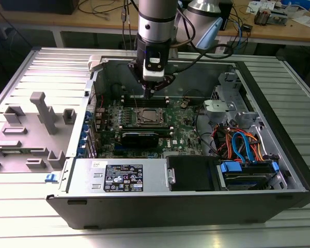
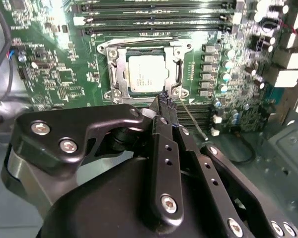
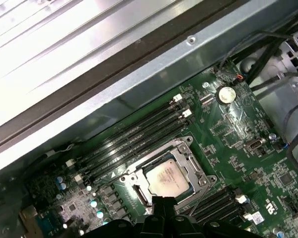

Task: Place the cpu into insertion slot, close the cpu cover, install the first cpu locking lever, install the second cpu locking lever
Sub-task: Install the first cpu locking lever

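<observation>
**Mia:** Where is the chip?

**Tom:** The chip [image 2: 146, 73] lies flat in the slot [image 1: 137, 118]. That is near the middle of the exterior view, on the green board [image 1: 186, 132] inside the open computer case [image 1: 196, 212].

**Mia:** What does it look like?

**Tom:** It is a small square with a dull silver top and some tiny print. It sits straight, not tilted. The cover [image 2: 181, 49] is a thin grey metal frame with a big square window. It lies down around the chip, so the silver top shows through.

**Mia:** So which step is the robot on?

**Tom:** The chip is in and the cover looks shut, so the work seems to be at the levers. In the second wrist view a thin wire lever [image 2: 193, 121] sticks out slanted from a corner of the slot. It does not look hooked down. Whether the other lever is hooked cannot be told.

**Mia:** And the gripper?

**Tom:** The gripper [image 2: 164, 101] hangs right over the edge of the slot, just beside that wire. The jaws look pressed together, with nothing seen between them.

**Mia:** What does the lever step call for?

**Tom:** Most likely a small, careful push. The wire looks thin and springy, so the tip would have to meet it squarely. If not, it could slip off and scrape the board.
</observation>
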Robot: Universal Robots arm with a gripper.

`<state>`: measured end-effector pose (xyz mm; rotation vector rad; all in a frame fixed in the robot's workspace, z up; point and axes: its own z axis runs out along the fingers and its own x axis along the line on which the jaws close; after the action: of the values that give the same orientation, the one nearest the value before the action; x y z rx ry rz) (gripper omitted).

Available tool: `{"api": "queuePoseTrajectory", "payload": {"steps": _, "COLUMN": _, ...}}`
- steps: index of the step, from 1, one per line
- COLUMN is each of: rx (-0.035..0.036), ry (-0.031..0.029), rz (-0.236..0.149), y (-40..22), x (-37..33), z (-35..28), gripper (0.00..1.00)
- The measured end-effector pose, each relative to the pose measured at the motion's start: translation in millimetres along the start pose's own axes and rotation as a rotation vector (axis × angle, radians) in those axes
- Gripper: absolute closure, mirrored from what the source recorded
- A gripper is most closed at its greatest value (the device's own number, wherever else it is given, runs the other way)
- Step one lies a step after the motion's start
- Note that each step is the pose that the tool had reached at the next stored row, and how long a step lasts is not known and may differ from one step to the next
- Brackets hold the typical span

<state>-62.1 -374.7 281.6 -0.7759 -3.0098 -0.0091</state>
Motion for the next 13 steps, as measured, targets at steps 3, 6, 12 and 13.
{"api": "queuePoseTrajectory", "payload": {"steps": 3, "rx": 0.0017, "ry": -0.0002, "rz": -0.051, "y": -0.1, "x": 0.1, "z": 0.1, "gripper": 0.89}}
{"api": "queuePoseTrajectory", "payload": {"steps": 6, "rx": 0.0019, "ry": -0.0002, "rz": -0.057, "y": -0.1, "x": 0.2, "z": 0.1, "gripper": 0.89}}
{"api": "queuePoseTrajectory", "payload": {"steps": 12, "rx": 0.0018, "ry": -0.0003, "rz": -0.057, "y": -0.1, "x": 0.2, "z": 0.1, "gripper": 0.89}}
{"api": "queuePoseTrajectory", "payload": {"steps": 13, "rx": 0.0019, "ry": -0.0002, "rz": -0.057, "y": -0.1, "x": 0.2, "z": 0.1, "gripper": 0.89}}
